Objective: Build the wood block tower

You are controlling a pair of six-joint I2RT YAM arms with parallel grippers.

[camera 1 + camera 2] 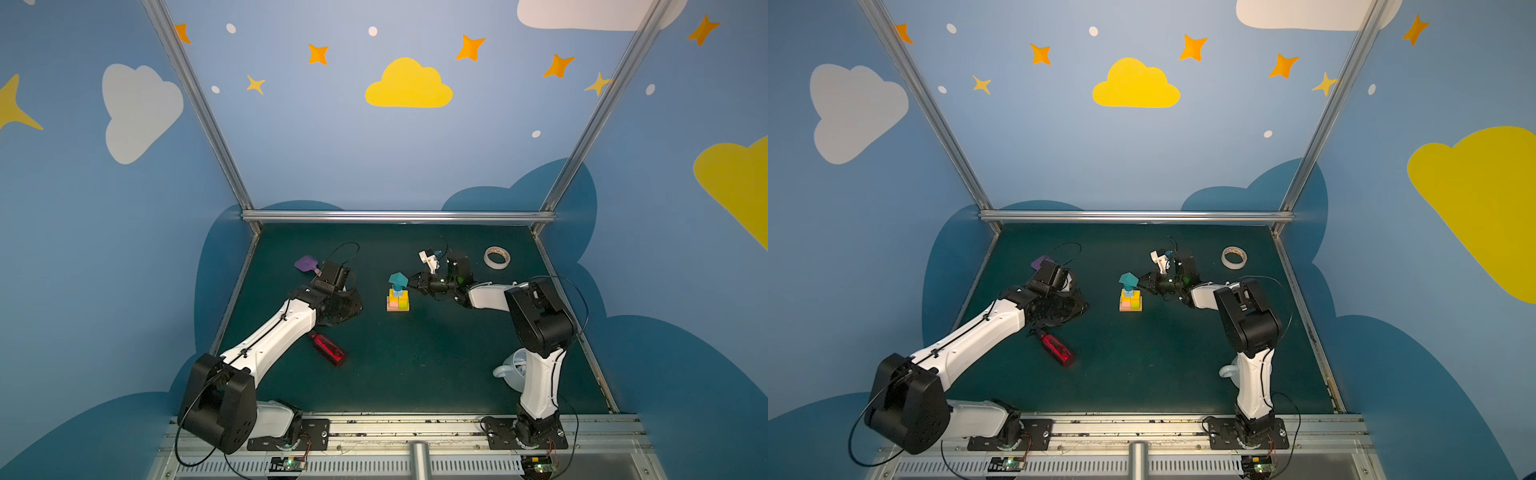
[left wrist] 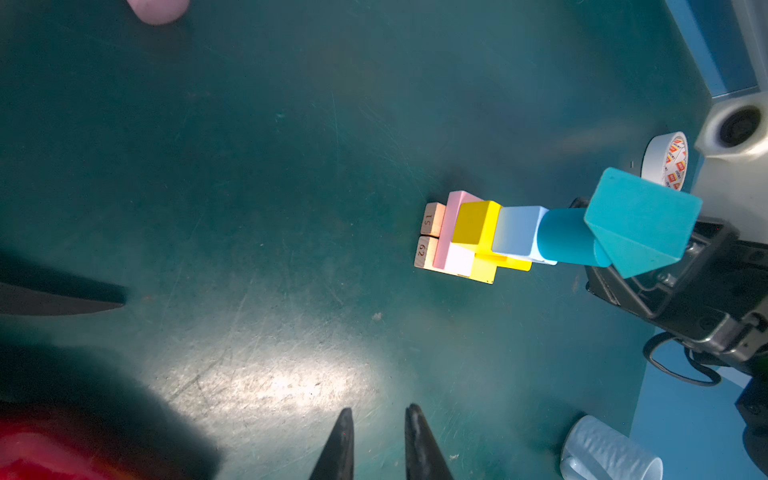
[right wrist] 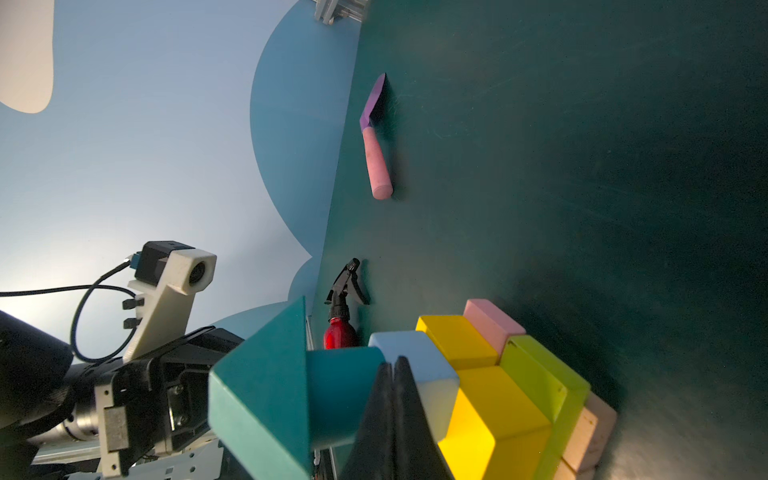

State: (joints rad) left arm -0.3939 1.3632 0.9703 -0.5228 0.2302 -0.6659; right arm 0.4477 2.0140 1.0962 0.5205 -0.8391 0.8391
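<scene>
Right gripper (image 3: 392,368), jaws pressed together and empty, points at the tower (image 1: 398,297) in the middle of the table (image 1: 415,365), level with where teal cylinder (image 3: 340,386) meets pale-blue cube (image 3: 432,386). Retreating straight back, with no sideways brush, looks safest: the teal house-shaped top (image 3: 257,395) overhangs. Left gripper (image 2: 379,411) hangs slightly spread, well apart.

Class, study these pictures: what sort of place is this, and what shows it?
Probably a robot lab cell: a left arm and right arm bolted to a rail, an aluminium frame, cloud-painted walls.
</scene>
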